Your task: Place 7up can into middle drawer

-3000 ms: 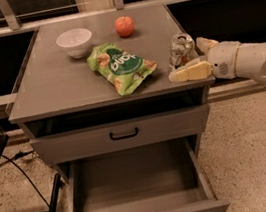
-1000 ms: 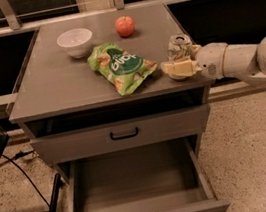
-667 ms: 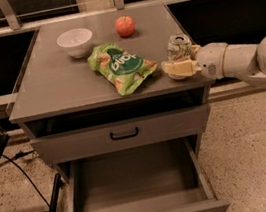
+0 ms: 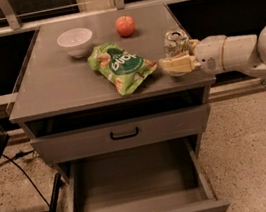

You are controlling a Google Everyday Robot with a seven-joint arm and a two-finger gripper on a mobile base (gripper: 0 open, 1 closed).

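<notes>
Grasp stage: the claw, right of frame, surrounds the 7up can, grip closed; next, lift and lower it into the middle drawer.

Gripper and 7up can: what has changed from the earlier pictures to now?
The gripper edged toward the green crisp bag and is now right at the 7up can. The bag, bowl, apple and open middle drawer stayed in place; the can hardly shifted.
</notes>
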